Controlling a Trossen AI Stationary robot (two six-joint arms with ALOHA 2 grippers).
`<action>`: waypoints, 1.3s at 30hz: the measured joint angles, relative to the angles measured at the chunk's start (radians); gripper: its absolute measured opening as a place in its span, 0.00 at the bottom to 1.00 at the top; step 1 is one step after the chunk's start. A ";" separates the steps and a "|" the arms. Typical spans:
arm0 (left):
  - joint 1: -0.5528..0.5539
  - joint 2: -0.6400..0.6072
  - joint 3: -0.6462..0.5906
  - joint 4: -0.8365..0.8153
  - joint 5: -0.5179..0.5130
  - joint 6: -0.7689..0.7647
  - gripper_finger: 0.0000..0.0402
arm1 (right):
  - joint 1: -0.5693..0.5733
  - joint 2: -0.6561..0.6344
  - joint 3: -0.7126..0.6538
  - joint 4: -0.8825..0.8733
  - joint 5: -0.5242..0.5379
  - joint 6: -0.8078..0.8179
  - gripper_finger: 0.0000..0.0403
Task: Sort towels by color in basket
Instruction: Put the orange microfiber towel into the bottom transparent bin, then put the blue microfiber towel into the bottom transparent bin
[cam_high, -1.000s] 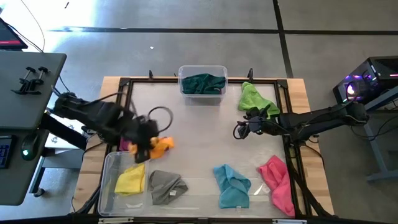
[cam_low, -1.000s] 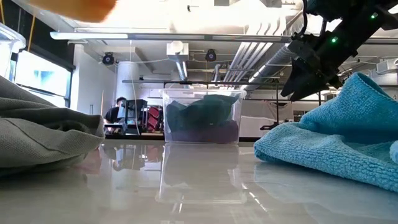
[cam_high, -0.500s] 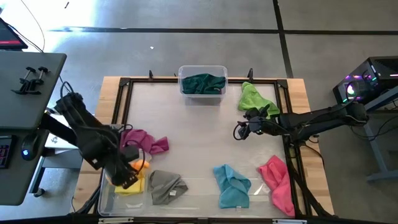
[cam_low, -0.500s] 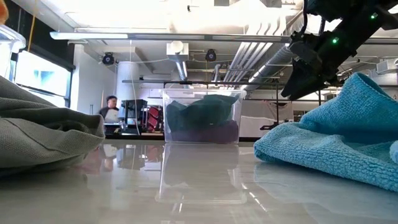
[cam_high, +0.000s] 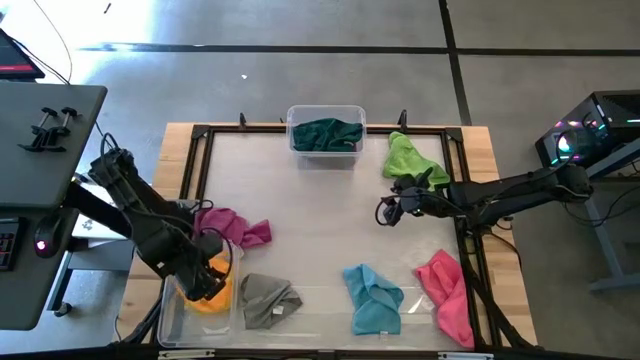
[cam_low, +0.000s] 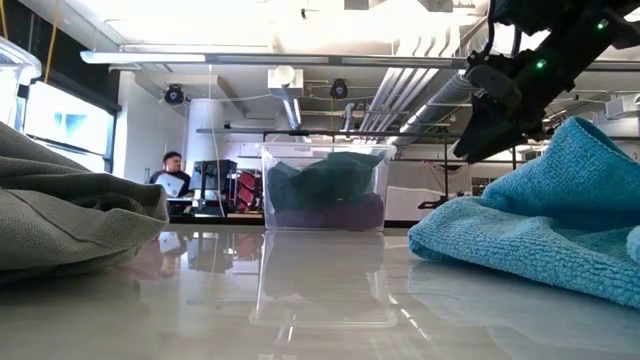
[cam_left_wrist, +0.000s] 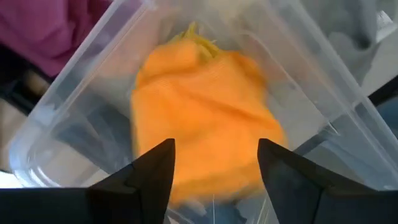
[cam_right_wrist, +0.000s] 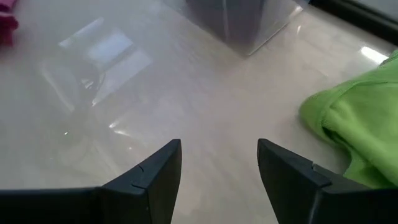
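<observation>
My left gripper (cam_left_wrist: 214, 146) (cam_high: 208, 283) hangs open over the clear basket (cam_high: 172, 300) at the table's near left. The orange towel (cam_left_wrist: 205, 112) (cam_high: 214, 297) lies loose inside it, on the yellow towel (cam_left_wrist: 194, 32), of which only a tip shows. A magenta towel (cam_high: 235, 226) lies on the table just beyond the basket. The grey (cam_high: 268, 299), cyan (cam_high: 373, 298) and pink (cam_high: 446, 290) towels lie along the near edge. The lime towel (cam_high: 411, 158) lies at the far right. My right gripper (cam_high: 383, 211) (cam_right_wrist: 219, 146) waits open above bare table, near the lime towel.
A second clear basket (cam_high: 326, 135) at the far edge holds the dark green towel (cam_high: 326, 132). A dark frame (cam_high: 200, 160) runs around the work surface. Bare table lies between the two arms in the middle.
My left gripper has carried the orange towel from the table's middle left toward the near edge and down over the basket. It has opened there, and the towel has dropped onto the yellow one. The magenta towel, earlier under the arm, now shows.
</observation>
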 joint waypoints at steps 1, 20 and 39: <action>0.008 0.000 0.000 0.006 0.000 0.026 0.56 | 0.000 0.000 0.000 -0.001 -0.015 0.002 0.51; 0.324 -0.043 -0.001 0.295 -0.487 0.552 0.49 | 0.000 0.000 0.000 0.021 -0.163 0.174 0.51; 0.865 -0.039 -0.048 0.658 -0.282 1.356 0.48 | 0.049 0.000 0.063 0.113 -0.559 0.210 0.51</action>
